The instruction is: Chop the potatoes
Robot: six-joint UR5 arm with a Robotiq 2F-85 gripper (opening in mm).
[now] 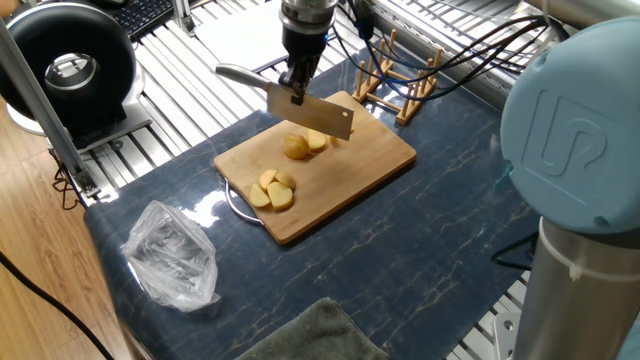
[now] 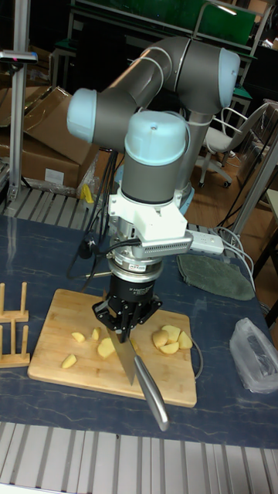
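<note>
Your arm reaches over the bamboo board [image 1: 340, 175] with its wrist pointing straight down, and the end effector [image 1: 297, 82] is clenched on the knife [image 1: 310, 112] at the top of the blade, about a third of the way along from the handle. The blade hangs edge-down just above the far group of potatoes [image 1: 305, 144], handle sticking out to the side. A second cluster of pieces [image 1: 271, 190] lies nearer the board's front edge. On the dark worktop [image 1: 430, 240] you have a crumpled plastic bag [image 1: 172, 255] and a wooden rack [image 1: 398, 80]
</note>
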